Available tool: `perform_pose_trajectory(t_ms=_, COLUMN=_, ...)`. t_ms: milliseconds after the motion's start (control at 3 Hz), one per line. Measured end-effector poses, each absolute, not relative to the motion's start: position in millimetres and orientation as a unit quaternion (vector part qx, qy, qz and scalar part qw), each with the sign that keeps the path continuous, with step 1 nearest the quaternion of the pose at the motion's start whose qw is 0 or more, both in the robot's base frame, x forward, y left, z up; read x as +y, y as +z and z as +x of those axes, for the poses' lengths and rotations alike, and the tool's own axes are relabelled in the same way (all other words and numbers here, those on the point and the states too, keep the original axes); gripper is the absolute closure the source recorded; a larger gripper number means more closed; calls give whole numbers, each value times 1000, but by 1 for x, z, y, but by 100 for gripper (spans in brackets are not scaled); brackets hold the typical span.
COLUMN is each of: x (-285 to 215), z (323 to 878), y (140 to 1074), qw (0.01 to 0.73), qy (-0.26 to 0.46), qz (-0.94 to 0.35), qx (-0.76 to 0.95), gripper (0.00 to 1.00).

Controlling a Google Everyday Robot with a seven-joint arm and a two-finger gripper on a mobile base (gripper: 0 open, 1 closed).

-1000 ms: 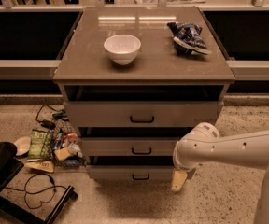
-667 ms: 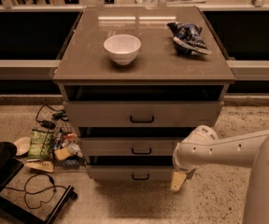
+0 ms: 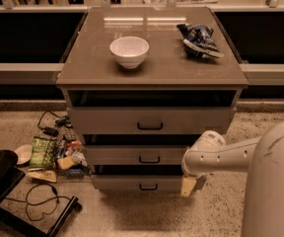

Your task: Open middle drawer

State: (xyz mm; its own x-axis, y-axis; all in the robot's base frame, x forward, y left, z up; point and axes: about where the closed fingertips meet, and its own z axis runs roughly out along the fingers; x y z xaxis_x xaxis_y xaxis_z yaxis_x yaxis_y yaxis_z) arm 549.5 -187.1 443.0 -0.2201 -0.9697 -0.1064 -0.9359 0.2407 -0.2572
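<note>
Gripper (image 3: 188, 185) points downward at the wrist, low beside the middle drawer (image 3: 132, 156)

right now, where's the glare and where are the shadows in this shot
Camera view: warm, dim light overall; two glare streaks on the cabinet top behind the bowl; a dark shadow band fills the gap above the middle drawer; the gripper hangs low at the cabinet's front right, lit pale; a soft shadow pools on the floor below.
</note>
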Motion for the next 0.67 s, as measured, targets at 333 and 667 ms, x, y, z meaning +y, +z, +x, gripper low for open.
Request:
perform_pose_trajectory(t_ms=333, x=-187, z=559, y=440, qw=123, qy=-73, qz=-618, qx=773, gripper=0)
perform_pose_trajectory(t_ms=667, x=-182, z=570, y=431, qw=121, qy=-68, qz=-625, qx=768, gripper=0)
